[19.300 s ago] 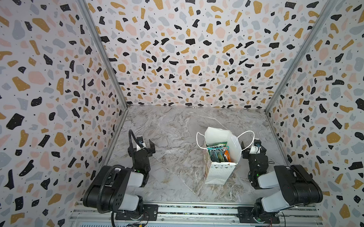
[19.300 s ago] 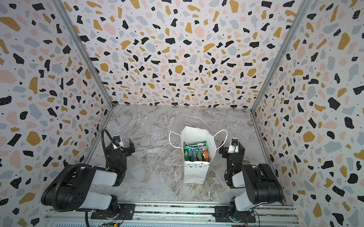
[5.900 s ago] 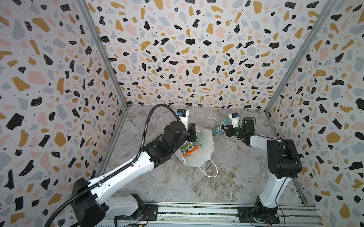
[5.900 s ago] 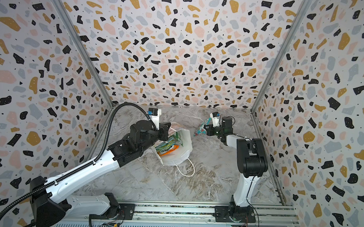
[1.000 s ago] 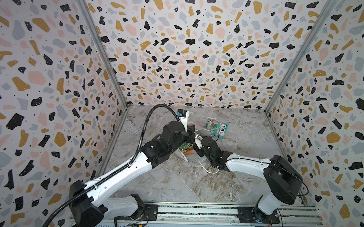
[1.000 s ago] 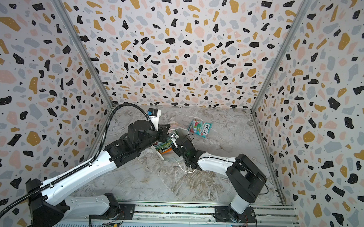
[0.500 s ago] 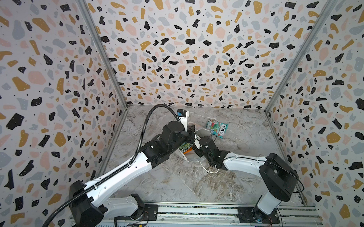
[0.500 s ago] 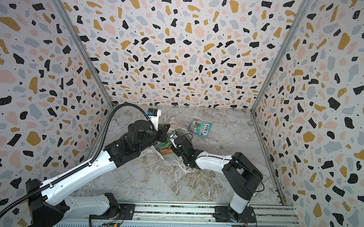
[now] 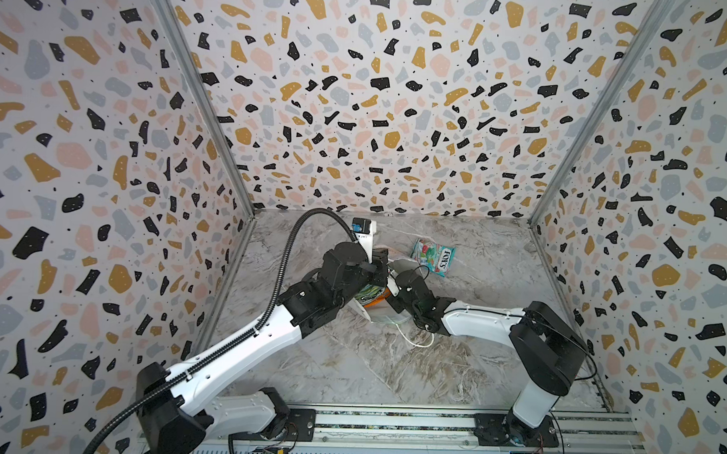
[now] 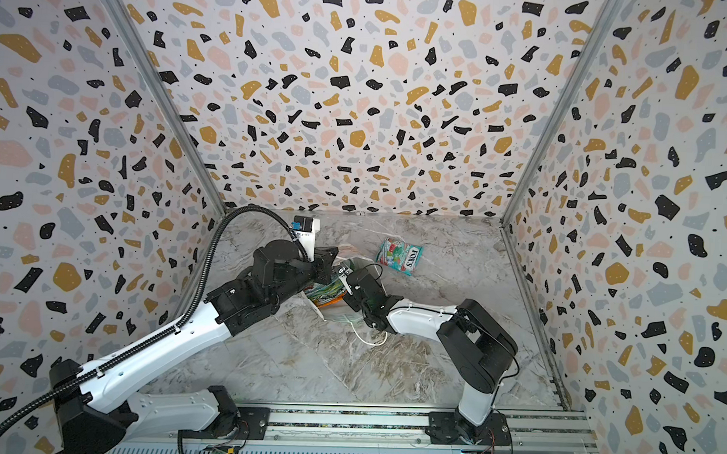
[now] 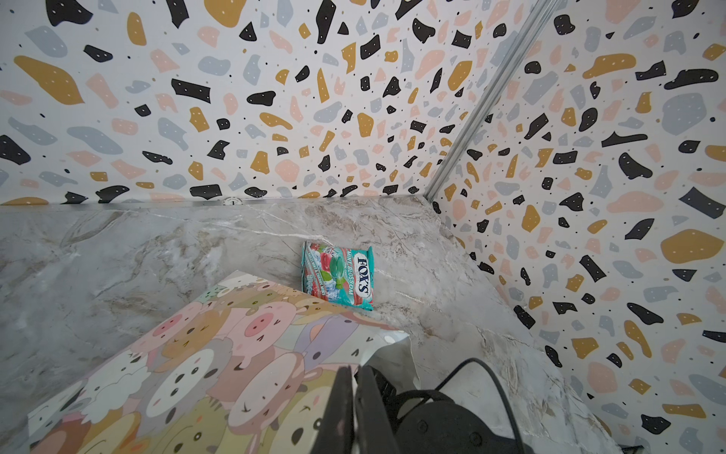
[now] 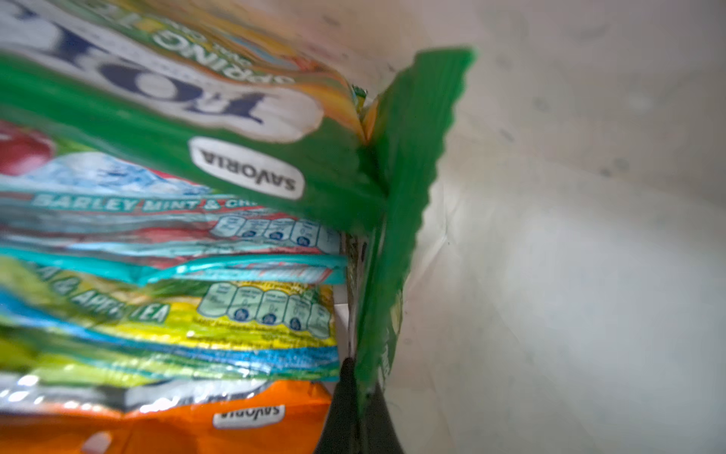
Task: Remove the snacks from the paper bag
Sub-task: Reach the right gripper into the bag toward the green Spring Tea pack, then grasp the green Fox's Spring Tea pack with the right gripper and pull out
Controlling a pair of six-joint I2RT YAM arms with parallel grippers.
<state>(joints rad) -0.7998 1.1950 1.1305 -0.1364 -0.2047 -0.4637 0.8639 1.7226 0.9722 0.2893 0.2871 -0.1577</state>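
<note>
Right claw [image 12: 359, 379] pinches green packet [image 12: 406, 177] beside stacked packets [image 12: 196, 314], inside bag [image 12: 558, 275].

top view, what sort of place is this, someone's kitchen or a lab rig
Most likely a robot test cell: terrazzo-print panel walls box in a marble-look tabletop, and the left arm and right arm are mounted on an aluminium rail along its front edge.

The right pincer [image 12: 359, 393] clamps the crimped edge of the green packet [image 12: 243, 129]. Other packets [image 12: 176, 314] lie stacked alongside, inside the paper bag [image 12: 569, 275].
</note>
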